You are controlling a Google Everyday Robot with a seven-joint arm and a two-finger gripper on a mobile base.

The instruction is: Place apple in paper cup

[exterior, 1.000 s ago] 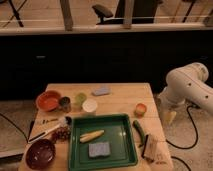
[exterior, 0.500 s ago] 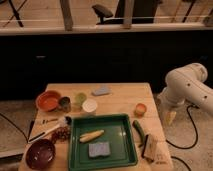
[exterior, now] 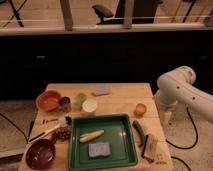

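Note:
The apple (exterior: pixel 140 108) is a small orange-red fruit resting on the wooden table (exterior: pixel 122 100), right of centre. The paper cup (exterior: pixel 90 106) is short and white with a wide rim. It stands upright left of the apple, just behind the green tray. My white arm (exterior: pixel 177 85) bends down off the table's right edge. The gripper (exterior: pixel 165 118) hangs beside that edge, to the right of the apple and apart from it, holding nothing I can see.
A pale green cup (exterior: pixel 80 98), a dark metallic cup (exterior: pixel 65 103) and an orange bowl (exterior: pixel 48 100) stand left of the paper cup. The green tray (exterior: pixel 120 157) holds corn (exterior: pixel 91 136) and a blue sponge (exterior: pixel 99 149). A cucumber (exterior: pixel 140 132), a brush (exterior: pixel 150 148), a maroon bowl (exterior: pixel 40 153) and a blue cloth (exterior: pixel 101 91) lie around it.

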